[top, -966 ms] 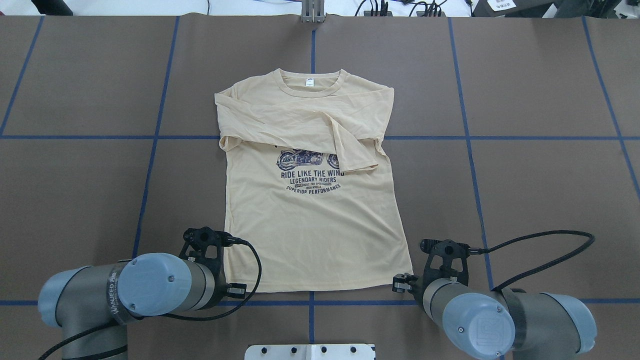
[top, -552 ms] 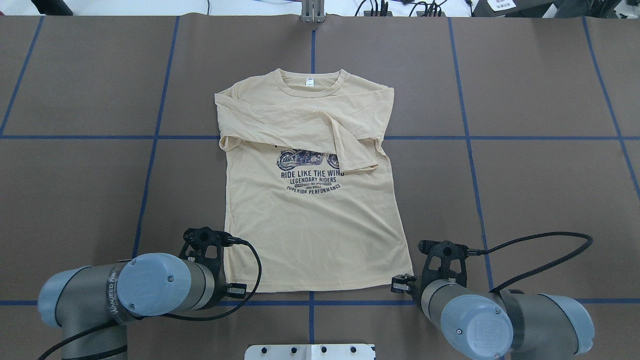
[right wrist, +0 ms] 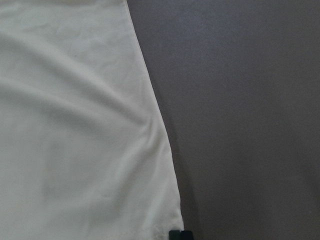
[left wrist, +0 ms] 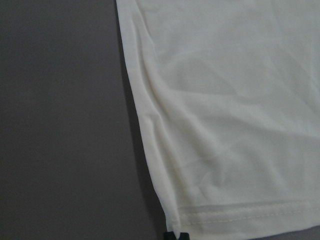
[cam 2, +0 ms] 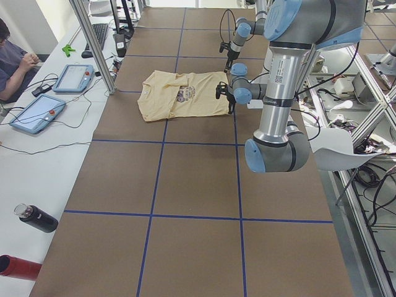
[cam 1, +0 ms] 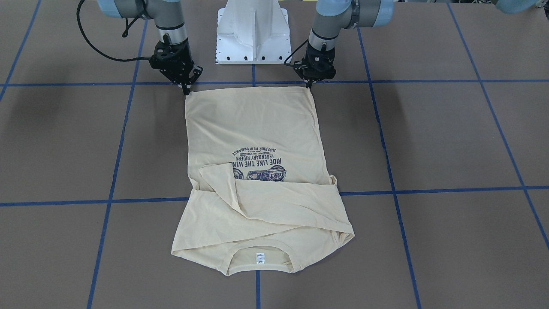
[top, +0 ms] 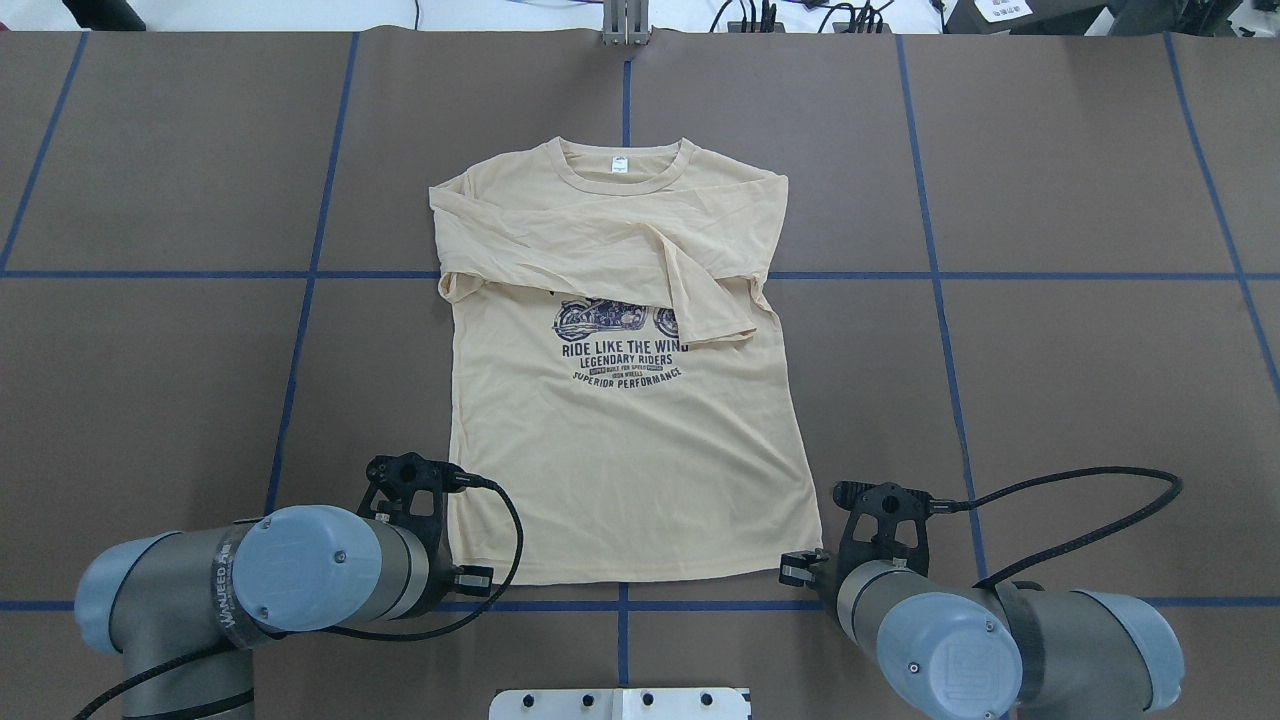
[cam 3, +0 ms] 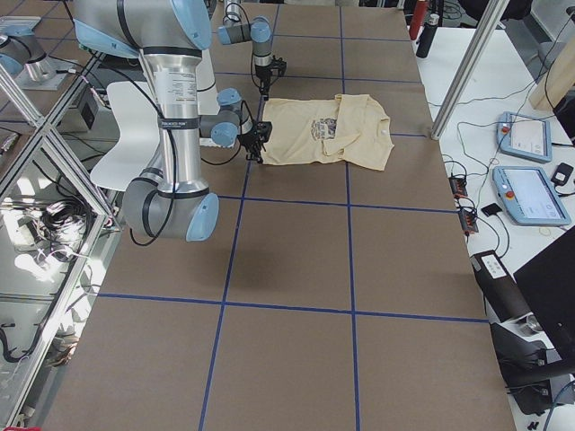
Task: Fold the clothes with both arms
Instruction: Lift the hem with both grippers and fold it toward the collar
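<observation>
— What's on the left?
— The left arm (top: 300, 570) is down low, and the left jaws pinch narrow on the T-shirt's (top: 630, 470) hem corner.
— And the shirt?
— It lies flat mid-desk (top: 150, 350), collar at the far end, sleeves crossed over the chest.
— And the right?
— The right arm (top: 950, 650) mirrors it: the right jaws are nipped on the other hem corner.

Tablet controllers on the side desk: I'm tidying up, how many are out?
2. Both lie on the white desk in the exterior left view: one tablet controller by the keyboard, the other nearer the seated person. More may be off-frame.
</observation>
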Controlling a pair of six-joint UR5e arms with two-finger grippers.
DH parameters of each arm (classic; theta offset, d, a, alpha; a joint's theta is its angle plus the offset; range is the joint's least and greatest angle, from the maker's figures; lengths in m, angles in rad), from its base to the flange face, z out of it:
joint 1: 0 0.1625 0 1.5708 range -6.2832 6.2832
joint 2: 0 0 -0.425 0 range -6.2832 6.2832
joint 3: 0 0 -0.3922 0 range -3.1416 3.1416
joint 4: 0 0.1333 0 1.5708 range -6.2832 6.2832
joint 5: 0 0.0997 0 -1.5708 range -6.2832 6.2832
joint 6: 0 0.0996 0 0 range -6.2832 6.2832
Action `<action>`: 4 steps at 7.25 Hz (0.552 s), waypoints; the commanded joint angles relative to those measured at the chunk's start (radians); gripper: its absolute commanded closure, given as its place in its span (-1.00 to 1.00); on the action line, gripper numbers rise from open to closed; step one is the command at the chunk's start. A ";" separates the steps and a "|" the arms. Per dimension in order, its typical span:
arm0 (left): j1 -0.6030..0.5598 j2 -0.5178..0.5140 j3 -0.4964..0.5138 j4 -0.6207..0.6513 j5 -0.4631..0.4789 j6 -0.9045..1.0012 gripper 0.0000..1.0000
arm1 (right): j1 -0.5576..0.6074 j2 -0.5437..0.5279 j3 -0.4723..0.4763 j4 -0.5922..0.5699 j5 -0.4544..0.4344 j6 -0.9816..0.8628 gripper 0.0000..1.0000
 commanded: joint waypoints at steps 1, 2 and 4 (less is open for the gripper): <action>0.000 -0.001 -0.018 0.002 -0.005 0.002 1.00 | 0.007 0.002 0.051 -0.001 0.008 -0.001 1.00; -0.008 0.006 -0.082 0.006 -0.088 0.027 1.00 | 0.013 -0.010 0.119 -0.006 0.038 -0.003 1.00; -0.016 0.020 -0.200 0.009 -0.190 0.067 1.00 | 0.064 -0.045 0.250 -0.010 0.254 -0.003 1.00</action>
